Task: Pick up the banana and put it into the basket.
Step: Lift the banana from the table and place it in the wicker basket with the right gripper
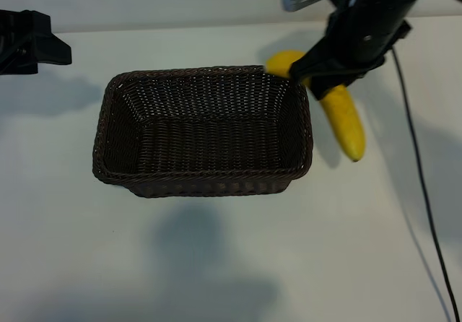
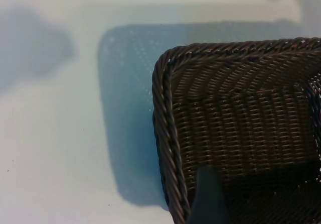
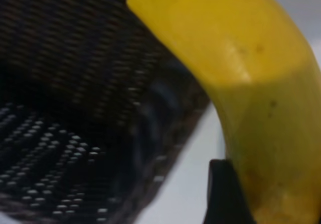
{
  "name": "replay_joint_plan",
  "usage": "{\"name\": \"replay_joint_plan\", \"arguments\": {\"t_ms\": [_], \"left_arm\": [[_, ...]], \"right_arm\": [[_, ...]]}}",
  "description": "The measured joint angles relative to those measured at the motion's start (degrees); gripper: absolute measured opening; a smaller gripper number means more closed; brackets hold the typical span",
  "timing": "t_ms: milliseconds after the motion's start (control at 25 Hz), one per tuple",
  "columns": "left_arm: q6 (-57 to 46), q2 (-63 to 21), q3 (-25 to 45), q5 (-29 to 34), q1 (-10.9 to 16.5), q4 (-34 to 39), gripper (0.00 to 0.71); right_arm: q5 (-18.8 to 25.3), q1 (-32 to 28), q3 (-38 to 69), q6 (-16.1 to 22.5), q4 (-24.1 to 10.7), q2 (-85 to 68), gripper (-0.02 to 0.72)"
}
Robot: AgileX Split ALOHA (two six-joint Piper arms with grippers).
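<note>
The dark-brown wicker basket [image 1: 202,170] stands in the middle of the white table, with nothing in it. My right gripper [image 1: 323,76] is shut on the yellow banana [image 1: 345,120] just off the basket's far right corner. The banana's long end slants down outside the right rim, and its other end [image 1: 283,62] pokes out near the corner. In the right wrist view the banana [image 3: 251,73] fills the side next to one dark finger [image 3: 225,194], with the basket wall [image 3: 75,58] beside it. My left arm [image 1: 32,44] is parked at the far left. One of its fingers [image 2: 208,199] hovers over the bare table, holding nothing.
A black cable [image 1: 422,192] runs down the table's right side. Bare white tabletop [image 1: 216,264] lies in front of the basket and to its left.
</note>
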Motion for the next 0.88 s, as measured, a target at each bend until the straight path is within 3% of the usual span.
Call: {"name": "replay_joint_plan", "arguments": {"t_ms": [240,320,560,680,880], "left_arm": [[0.0,0.0,0.0,0.1,0.0,0.0,0.563],[0.0,0.0,0.0,0.2,0.0,0.0,0.563],[0.0,0.0,0.0,0.9,0.0,0.0,0.563],[0.0,0.0,0.0,1.0,0.0,0.0,0.563],[0.0,0.0,0.0,1.1,0.0,0.0,0.563]], "right_arm": [[-1.3,5.3,0.0,-0.2,0.0,0.0,0.408],[-1.8,6.2,0.0,-2.1,0.0,0.0,0.408],[-2.6,7.1,0.0,-15.9,0.2,0.0,0.407],[-2.8,7.1,0.0,-23.0,1.9,0.0,0.406],[-3.2,7.1,0.0,-27.8,5.1,0.0,0.406]]}}
